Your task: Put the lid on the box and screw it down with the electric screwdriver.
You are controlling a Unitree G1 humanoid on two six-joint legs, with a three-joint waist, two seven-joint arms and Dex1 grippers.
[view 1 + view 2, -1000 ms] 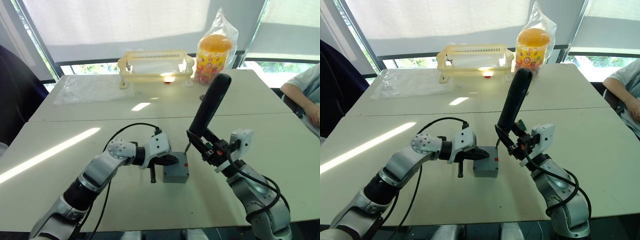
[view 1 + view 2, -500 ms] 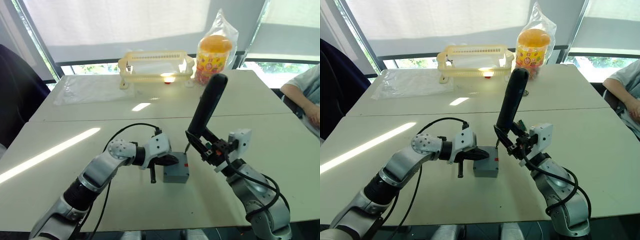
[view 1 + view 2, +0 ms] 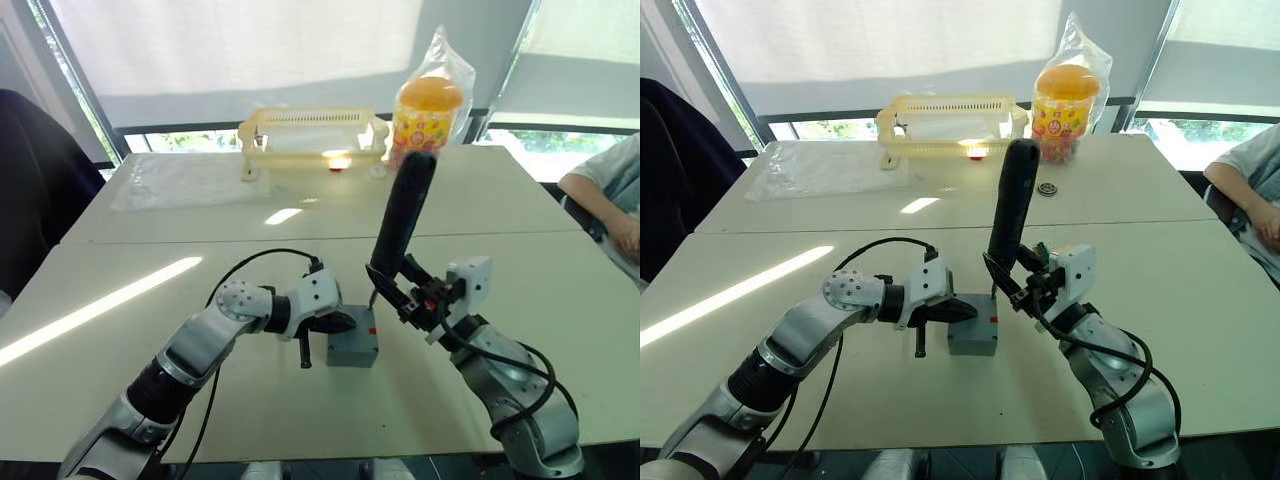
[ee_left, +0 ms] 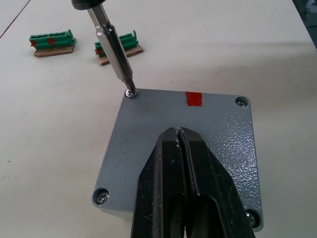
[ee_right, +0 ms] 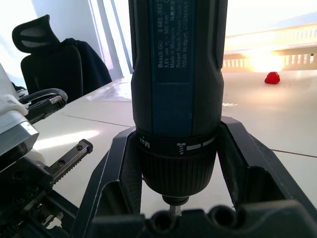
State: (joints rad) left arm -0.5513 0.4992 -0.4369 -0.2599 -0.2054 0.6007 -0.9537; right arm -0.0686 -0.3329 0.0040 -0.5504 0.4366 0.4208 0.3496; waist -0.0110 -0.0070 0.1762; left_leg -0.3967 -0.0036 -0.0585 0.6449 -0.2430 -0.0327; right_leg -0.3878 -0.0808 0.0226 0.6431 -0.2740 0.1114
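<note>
Change: I've tipped the electric screwdriver [image 3: 1011, 200] more upright; its bit sits in a corner screw [image 4: 131, 92].
Lid [image 4: 183, 148]: on the box [image 3: 972, 343], mid-surface.
Left hand [image 4: 181, 191]: fingers together, pressing the lid.
Right hand [image 5: 178, 163]: clamped round the driver.

**Colours on the bench**

The speckled grey square plastic lid [image 4: 183, 144] carries a red strip at one edge and silver screws at its corners. The thick cylindrical electric screwdriver [image 5: 177, 74] is black with a blue panel bearing white lettering; its bit is silver. Two green connector pieces [image 4: 52, 40] have red marks on brown bases.
</note>
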